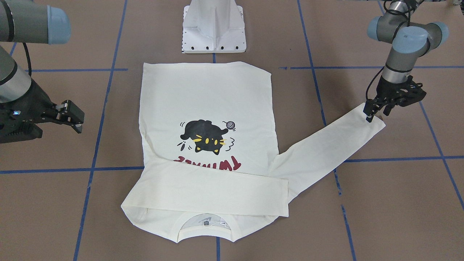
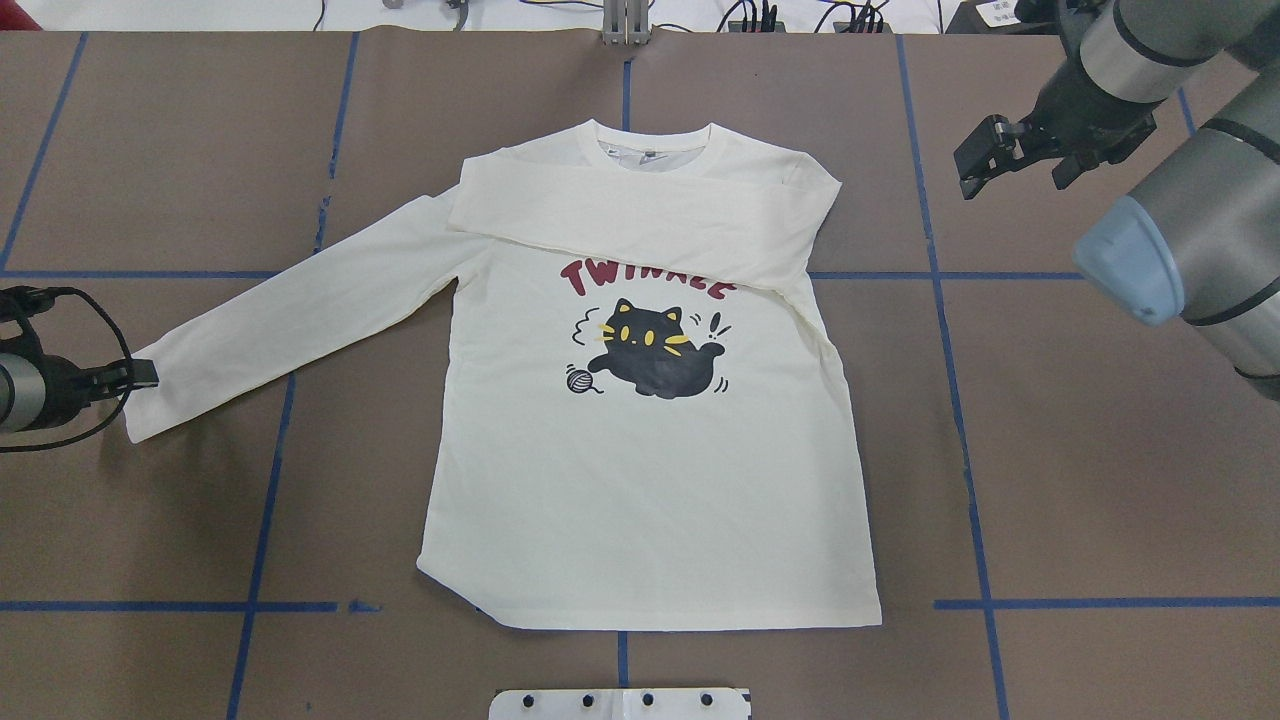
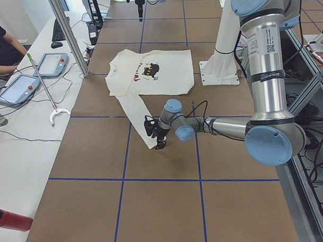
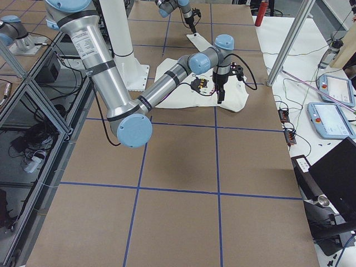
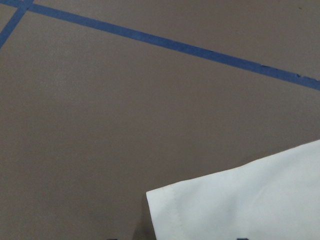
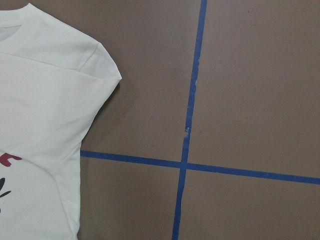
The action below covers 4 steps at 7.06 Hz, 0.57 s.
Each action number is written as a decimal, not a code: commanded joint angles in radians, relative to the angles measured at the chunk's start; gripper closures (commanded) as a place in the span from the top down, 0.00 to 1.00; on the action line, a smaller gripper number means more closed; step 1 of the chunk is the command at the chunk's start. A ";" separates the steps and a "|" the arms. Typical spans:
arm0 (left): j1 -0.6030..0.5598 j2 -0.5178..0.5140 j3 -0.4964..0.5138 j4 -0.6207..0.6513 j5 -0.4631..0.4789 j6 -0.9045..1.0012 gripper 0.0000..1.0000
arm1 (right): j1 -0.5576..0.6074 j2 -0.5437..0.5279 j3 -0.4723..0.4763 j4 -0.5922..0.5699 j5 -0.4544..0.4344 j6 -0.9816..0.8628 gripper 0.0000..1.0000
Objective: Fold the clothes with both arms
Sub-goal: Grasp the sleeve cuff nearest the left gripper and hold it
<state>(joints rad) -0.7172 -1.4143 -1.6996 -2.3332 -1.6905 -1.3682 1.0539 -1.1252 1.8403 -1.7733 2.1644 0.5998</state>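
Nearest the white pedestal base (image 2: 620,703) we see the hem of the cream T-shirt (image 2: 640,480), which lies flat on the brown desk (image 2: 1100,480) with its black cat (image 2: 650,352) and red lettering facing up. Midway out, the left end effector (image 1: 376,115) is down at the cuff (image 2: 150,400) of the outstretched sleeve (image 2: 300,300), its fingers apart and the cuff flat on the desk. Farther on, the other sleeve (image 2: 640,215) lies folded across the chest just below the collar (image 2: 655,155). The right end effector (image 1: 79,121) hovers clear of the shirt beside that shoulder, fingers apart.
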 commanded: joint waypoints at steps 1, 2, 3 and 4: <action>0.007 0.000 0.000 0.000 0.000 -0.002 0.82 | 0.000 -0.001 0.000 0.000 0.000 0.000 1.00; 0.007 0.000 0.000 0.000 0.000 -0.002 0.82 | 0.000 -0.001 0.000 0.000 0.002 0.000 1.00; 0.008 0.000 0.000 0.000 -0.001 -0.003 0.78 | 0.000 -0.001 0.000 0.000 0.002 0.000 1.00; 0.008 0.000 -0.003 -0.003 -0.003 -0.003 0.66 | 0.000 -0.001 0.000 0.000 0.006 0.000 1.00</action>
<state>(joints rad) -0.7096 -1.4143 -1.7002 -2.3339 -1.6918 -1.3708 1.0539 -1.1259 1.8407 -1.7733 2.1668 0.5998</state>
